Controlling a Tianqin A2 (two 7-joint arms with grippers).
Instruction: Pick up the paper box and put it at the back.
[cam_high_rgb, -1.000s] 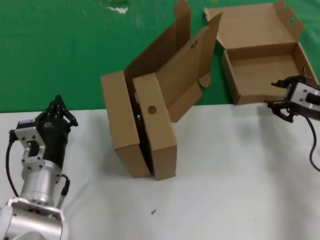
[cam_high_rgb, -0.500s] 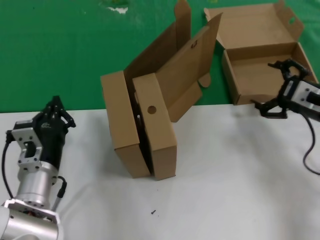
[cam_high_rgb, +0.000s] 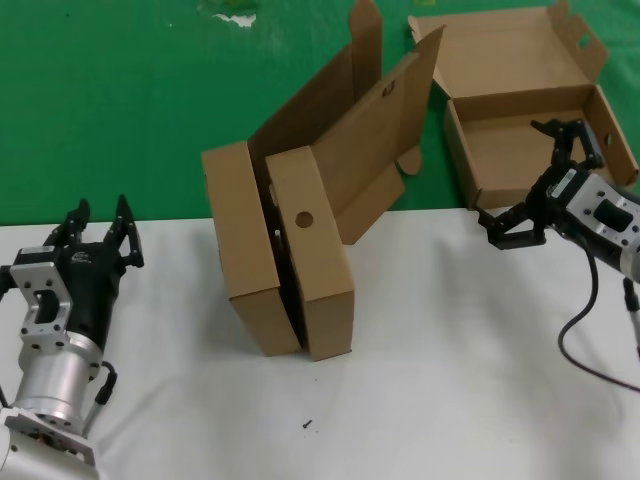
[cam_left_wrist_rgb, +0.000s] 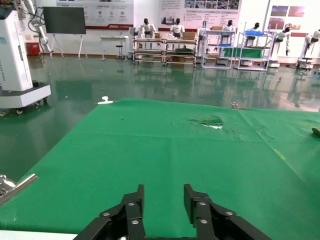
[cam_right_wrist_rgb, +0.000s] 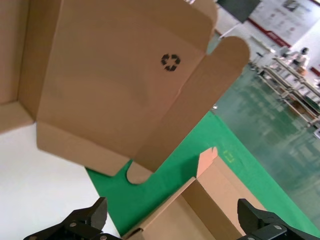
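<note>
The paper box (cam_high_rgb: 525, 140) lies flat and open on the green cloth (cam_high_rgb: 100, 100) at the right, close to the cloth's front edge, with its lid folded back. My right gripper (cam_high_rgb: 520, 178) is open wide and astride the box's front wall near its front left corner. In the right wrist view the box corner (cam_right_wrist_rgb: 200, 210) lies between the spread fingers of the right gripper (cam_right_wrist_rgb: 171, 210), which hold nothing. My left gripper (cam_high_rgb: 102, 212) is open and empty over the white table at the far left. In its wrist view the left gripper (cam_left_wrist_rgb: 163, 197) faces bare green cloth (cam_left_wrist_rgb: 165, 140).
Two like boxes stand on edge in the middle, a plain one (cam_high_rgb: 240, 235) and one with a round hole (cam_high_rgb: 310, 250), their lids (cam_high_rgb: 360, 130) leaning back towards the right. White tabletop (cam_high_rgb: 450, 350) fills the front. A white-yellow smudge (cam_high_rgb: 235, 15) marks the cloth's far edge.
Both grippers have opened. My right gripper has moved left along the front of the open box and spread wide over its wall. My left arm has dropped lower and shifted left.
</note>
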